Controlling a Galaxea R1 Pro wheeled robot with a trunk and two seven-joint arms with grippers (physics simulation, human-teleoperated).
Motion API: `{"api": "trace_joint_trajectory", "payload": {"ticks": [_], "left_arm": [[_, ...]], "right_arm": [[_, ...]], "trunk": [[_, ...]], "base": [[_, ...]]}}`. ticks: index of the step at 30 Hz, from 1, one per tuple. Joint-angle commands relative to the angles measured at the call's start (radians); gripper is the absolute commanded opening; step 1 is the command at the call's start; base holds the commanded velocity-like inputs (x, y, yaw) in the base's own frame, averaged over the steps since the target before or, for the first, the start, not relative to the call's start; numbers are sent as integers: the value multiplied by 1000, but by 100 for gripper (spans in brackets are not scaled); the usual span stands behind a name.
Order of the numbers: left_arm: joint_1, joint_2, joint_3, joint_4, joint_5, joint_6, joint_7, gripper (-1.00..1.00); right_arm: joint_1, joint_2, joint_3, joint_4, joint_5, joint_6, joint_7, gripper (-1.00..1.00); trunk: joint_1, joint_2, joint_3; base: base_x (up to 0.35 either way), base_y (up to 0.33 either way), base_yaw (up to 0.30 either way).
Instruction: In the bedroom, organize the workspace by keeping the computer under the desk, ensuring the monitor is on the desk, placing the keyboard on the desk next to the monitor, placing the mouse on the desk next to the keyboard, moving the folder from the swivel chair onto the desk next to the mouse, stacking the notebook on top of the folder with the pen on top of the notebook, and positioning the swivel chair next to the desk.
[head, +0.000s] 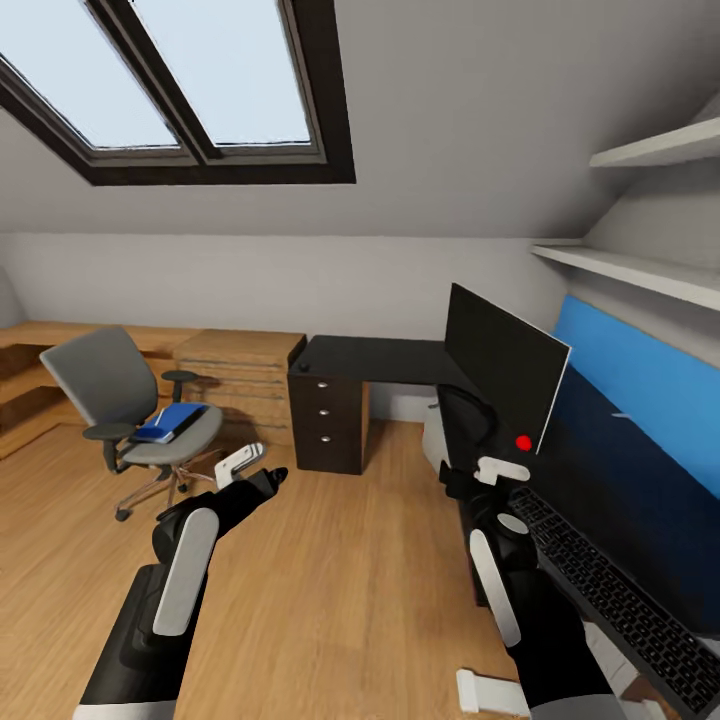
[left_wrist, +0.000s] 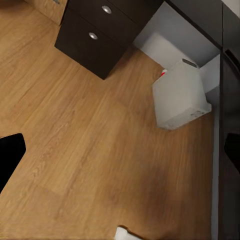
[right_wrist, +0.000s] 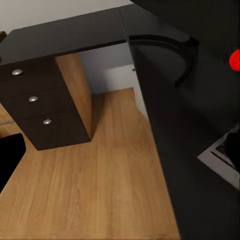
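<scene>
Black L-shaped counter (head: 375, 360) runs along the blue-panelled wall under a sloped skylight ceiling | wide black monitor (head: 505, 362) and silver-grey keyboard (head: 615, 595) sit on it | pale boxy computer tower (left_wrist: 180, 95) on wood floor beneath | grey swivel chair (head: 120, 400) well apart, bright blue folder (head: 172, 420) on seat | both jaws: cannot tell.

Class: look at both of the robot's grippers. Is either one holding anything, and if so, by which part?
Nothing is held, as far as shows. The left gripper hangs over bare floor; the right gripper is at the desk edge near the monitor.
</scene>
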Motion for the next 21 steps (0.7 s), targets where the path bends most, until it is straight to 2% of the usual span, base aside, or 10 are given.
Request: {"api": "trace_joint_trajectory", "payload": {"ticks": [1,5,11,21], "left_arm": [[-1,-1,1,-1,10,4,9,100],[-1,-1,1,1,10,4,9,100],[-1,-1,-2,3,9,4,9,100],[-1,-1,-3,3,10,4,8,100]], "right_arm": [[-1,0,2,-1,-11,3,-9,100],[-1,-1,2,2,-10,2,-8,100],[-1,-2,-7,29,-12,2,-5,100],[-1,-2,-60,36,-26,2,7,100]], "trunk": [[0,-1,-2],[0,-1,-2],[0,-1,-2],[0,-1,-2]], "base": [[-324,-175,0],[-324,-175,-55],[-324,-175,-207],[-324,-168,-262]]}}
